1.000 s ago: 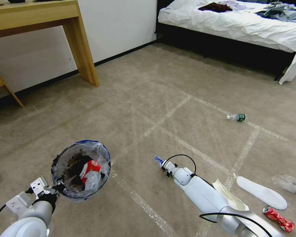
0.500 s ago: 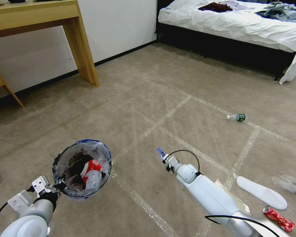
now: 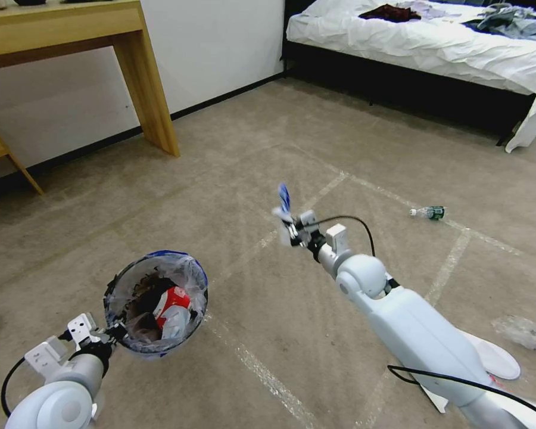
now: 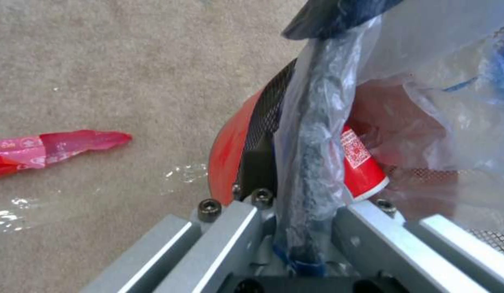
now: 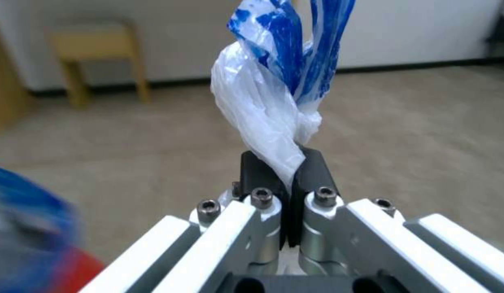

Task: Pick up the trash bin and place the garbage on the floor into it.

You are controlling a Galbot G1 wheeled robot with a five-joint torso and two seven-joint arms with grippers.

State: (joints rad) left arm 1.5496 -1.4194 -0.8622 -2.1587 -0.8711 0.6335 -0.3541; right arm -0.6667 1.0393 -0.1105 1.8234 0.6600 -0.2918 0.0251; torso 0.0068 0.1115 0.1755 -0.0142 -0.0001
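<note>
Near left, the left hand [image 3: 110, 335] is clenched on the rim of the trash bin [image 3: 156, 304], holding it clear of the floor [image 3: 250, 155]. Right of it and farther off, the right hand [image 3: 287, 225] pinches a blue-and-white plastic scrap [image 3: 283, 198], raised. The bin's open mouth lies left and nearer, so I'd judge the scrap must travel leftward.

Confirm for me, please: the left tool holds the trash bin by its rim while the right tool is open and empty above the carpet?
Not quite. The right tool is shut on a white-and-blue plastic scrap, as the right wrist view shows. The left tool does hold the trash bin by its rim, above the carpet.
</note>
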